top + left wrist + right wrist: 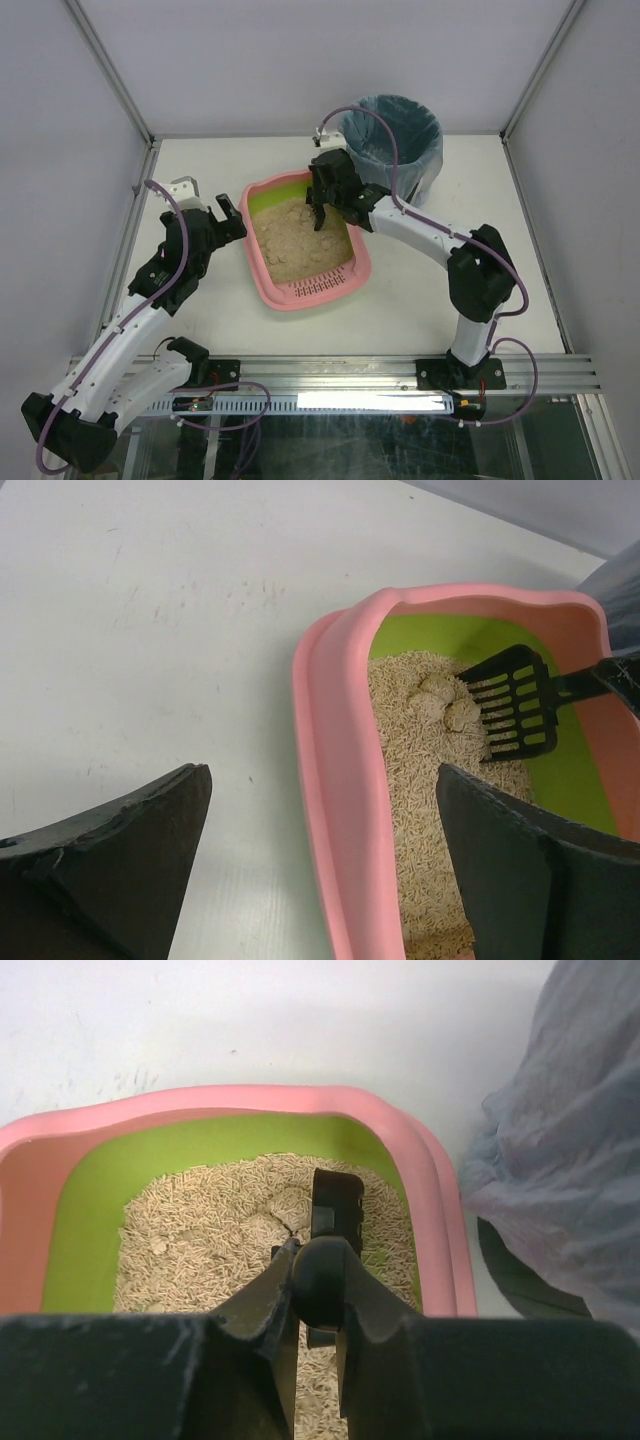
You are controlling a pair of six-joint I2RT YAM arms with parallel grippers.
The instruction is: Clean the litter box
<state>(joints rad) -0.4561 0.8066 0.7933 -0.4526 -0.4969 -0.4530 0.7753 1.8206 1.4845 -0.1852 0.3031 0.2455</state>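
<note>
**Litter box.** The litter box [318,291] is a shallow pink tray with rounded corners. Its inner wall is lime green. A slotted pink ledge runs along the end nearest the arm bases. Beige pelleted litter covers the floor of the tray. At least two pale clumps [447,702] lie on the litter at the far end. The tray rests flat near the centre of the white surface [500,200], between the two arms. Its far right corner lies near the bin [420,150].

**Count.**
- Litter box: one.
- Scoop [515,705]: one, black, with a slotted blade.
- Bin: one, round and black, lined with a blue bag.
- Arms: two.

**Right arm.** The base sits at the near right edge. The elbow stands raised on the right. The forearm reaches left and away, ending over the far end of the tray. The right claw [322,212] points down into the tray and pinches the rounded handle end of the scoop. The scoop blade lies on the litter, just beside the clumps.

**Left arm.** The arm extends from the near left corner toward the far left part of the tray. The left claw [232,215] is spread wide and grips nothing. In the left wrist view, its fingers [140,860] straddle the left rim, one over the bare surface and one over the litter. They do not touch the rim.
</note>
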